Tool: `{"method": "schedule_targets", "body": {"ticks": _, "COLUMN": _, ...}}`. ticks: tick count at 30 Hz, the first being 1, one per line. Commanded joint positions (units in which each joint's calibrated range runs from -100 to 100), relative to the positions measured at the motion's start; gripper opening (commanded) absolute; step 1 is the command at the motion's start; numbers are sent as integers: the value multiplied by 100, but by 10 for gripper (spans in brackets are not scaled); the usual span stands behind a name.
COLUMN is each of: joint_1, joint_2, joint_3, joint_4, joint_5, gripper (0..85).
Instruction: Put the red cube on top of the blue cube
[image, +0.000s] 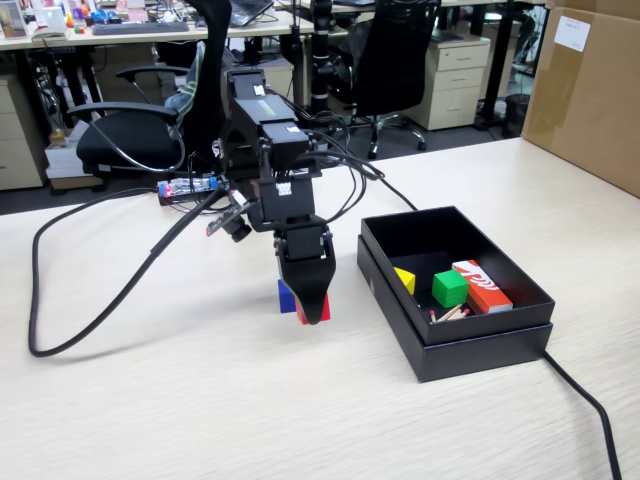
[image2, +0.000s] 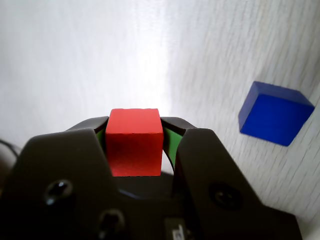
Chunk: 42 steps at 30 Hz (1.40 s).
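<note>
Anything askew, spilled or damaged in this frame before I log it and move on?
Nothing stands out. The tool holds the red cube squarely between its jaws, the blue cube sits intact on the table, and the black box keeps its small pieces inside, none spilled.

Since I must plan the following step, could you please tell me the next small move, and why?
Probably shift the gripper sideways toward the small dark-blue cube, keeping it shut. It clamps the small red cube, while the blue cube sits on the pale wooden table, off to the right in the wrist view.
</note>
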Motion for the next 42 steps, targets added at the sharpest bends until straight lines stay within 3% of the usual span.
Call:
{"method": "schedule_targets", "body": {"ticks": 1, "joint_1": 24, "joint_2": -1284, "joint_3": 17, "joint_4": 22, "joint_5": -24, "gripper": 9}}
{"method": "schedule_targets", "body": {"ticks": 8, "joint_1": 93, "joint_2": -3201, "joint_3": -1678, "joint_4": 22, "joint_5": 68, "gripper": 9}}
{"method": "schedule_targets", "body": {"ticks": 14, "joint_1": 147, "joint_2": -3648, "joint_3": -2349, "joint_4": 22, "joint_5": 137, "gripper": 9}}
{"method": "schedule_targets", "body": {"ticks": 42, "joint_1": 5, "joint_2": -2581, "joint_3": -3274, "joint_4": 273, "joint_5": 210, "gripper": 9}}
